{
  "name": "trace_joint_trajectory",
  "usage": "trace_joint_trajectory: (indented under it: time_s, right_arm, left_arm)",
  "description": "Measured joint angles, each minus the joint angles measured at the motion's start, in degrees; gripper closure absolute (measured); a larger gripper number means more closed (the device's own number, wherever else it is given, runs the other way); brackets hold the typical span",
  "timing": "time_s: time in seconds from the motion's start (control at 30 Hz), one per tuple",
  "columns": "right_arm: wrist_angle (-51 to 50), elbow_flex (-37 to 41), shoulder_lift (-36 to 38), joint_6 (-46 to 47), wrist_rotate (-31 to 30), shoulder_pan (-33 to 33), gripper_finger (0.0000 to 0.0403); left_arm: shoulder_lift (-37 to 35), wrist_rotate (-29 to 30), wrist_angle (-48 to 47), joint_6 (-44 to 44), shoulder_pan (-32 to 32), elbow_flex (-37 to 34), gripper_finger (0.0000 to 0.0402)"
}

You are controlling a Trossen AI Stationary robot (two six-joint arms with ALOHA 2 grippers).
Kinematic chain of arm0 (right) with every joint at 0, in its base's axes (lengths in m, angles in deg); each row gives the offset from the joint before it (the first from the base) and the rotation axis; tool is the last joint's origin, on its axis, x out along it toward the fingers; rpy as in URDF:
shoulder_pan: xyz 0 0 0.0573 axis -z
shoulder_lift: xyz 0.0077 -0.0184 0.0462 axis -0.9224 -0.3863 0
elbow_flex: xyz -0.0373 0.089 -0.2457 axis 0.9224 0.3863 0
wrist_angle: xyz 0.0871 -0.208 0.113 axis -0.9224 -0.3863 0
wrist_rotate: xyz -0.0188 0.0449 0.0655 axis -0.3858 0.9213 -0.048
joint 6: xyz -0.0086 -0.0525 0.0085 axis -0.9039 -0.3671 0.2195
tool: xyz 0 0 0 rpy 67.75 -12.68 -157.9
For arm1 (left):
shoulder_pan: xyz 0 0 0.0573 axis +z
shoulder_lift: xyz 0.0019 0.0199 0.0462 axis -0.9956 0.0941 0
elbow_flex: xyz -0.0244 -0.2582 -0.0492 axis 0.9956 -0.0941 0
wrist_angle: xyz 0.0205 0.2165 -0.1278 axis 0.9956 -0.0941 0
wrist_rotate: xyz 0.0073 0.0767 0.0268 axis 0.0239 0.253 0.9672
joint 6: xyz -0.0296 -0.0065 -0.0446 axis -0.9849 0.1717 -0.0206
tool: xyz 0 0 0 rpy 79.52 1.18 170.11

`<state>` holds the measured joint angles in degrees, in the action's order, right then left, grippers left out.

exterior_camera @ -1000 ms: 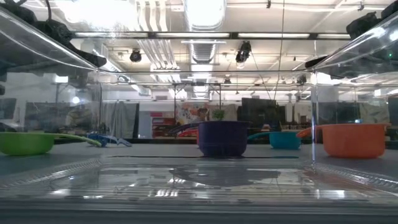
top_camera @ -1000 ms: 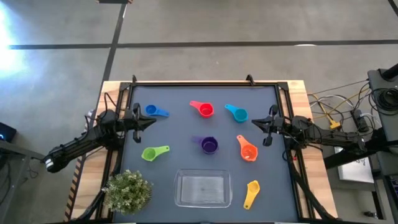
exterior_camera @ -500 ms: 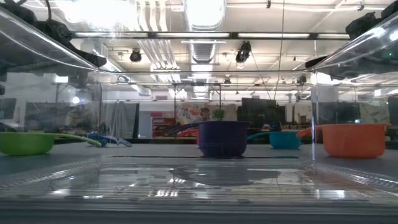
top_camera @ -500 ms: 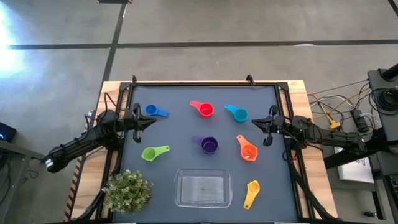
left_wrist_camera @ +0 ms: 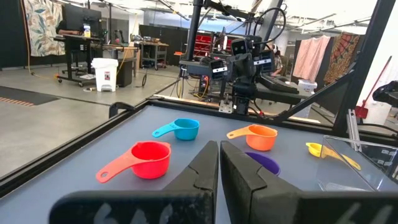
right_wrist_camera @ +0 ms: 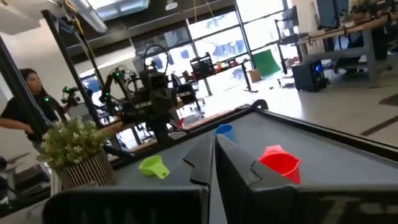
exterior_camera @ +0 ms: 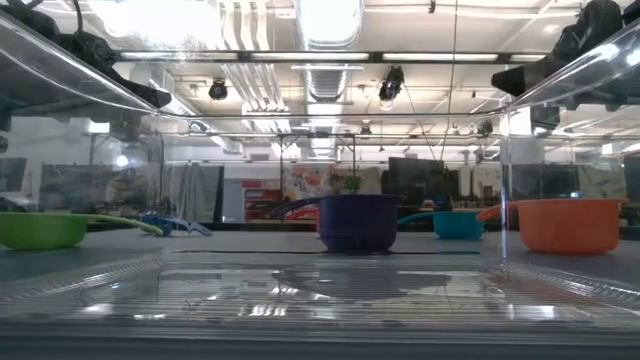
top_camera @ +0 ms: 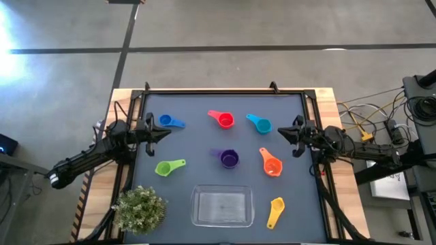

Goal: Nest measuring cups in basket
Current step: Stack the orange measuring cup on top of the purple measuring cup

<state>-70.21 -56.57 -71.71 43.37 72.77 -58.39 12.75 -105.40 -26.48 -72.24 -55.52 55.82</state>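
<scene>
Both grippers, left gripper point(top_camera: 165, 131) and right gripper point(top_camera: 279, 133), hover with jaws pressed together, empty.

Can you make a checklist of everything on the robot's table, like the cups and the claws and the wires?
Surface: dark mat on a wooden table, black frame around it.
Job's things: seven cups lie apart on the mat: blue cup, red-pink cup, teal cup, green cup, purple cup, orange cup, yellow cup. Clear basket holds no cup.
Clutter: bushy plant beside the basket.
Grippers: left gripper at the mat's left edge, jaws shut, holding nothing. Right gripper at the right edge, jaws shut, holding nothing.
Cables: loose wires right of the table.
Surroundings: concrete floor; workshop room, a person in the right wrist view.
</scene>
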Motion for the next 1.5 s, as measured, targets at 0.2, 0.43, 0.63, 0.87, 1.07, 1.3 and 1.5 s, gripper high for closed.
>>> trace_joint_trajectory:
  time_s: [0.2,0.43,0.63,0.87,1.07,1.3,1.5]
  right_arm:
    - [-0.5,-0.2,0.0,4.4,4.7,0.0,0.0394]
    - [-20.1,-9.8,-2.0,4.6,0.4,0.0,0.0394]
    - [-31.8,-17.7,-7.8,6.5,0.0,-0.4,0.0394]
    - [-24.9,-13.8,-16.6,12.4,4.0,-6.1,0.0394]
    - [-23.3,-14.0,-23.4,17.4,2.3,-11.7,0.0394]
    - [-24.0,-17.7,-29.8,17.9,-1.5,-16.8,0.0394]
    - [-25.4,-17.8,-35.5,16.6,-2.1,-17.3,0.0394]
  left_arm:
    - [0.0,0.0,0.0,0.0,0.0,0.0,0.0402]
    - [0.0,0.0,0.0,0.0,0.0,0.0,0.0402]
    - [0.0,0.0,0.0,0.0,0.0,0.0,0.0402]
    - [0.0,0.0,0.0,0.0,0.0,0.0,0.0402]
    - [0.0,0.0,0.0,0.0,0.0,0.0,0.0402]
    - [0.0,0.0,0.0,0.0,0.0,0.0,0.0402]
    - [0.0,0.0,0.0,0.0,0.0,0.0,0.0402]
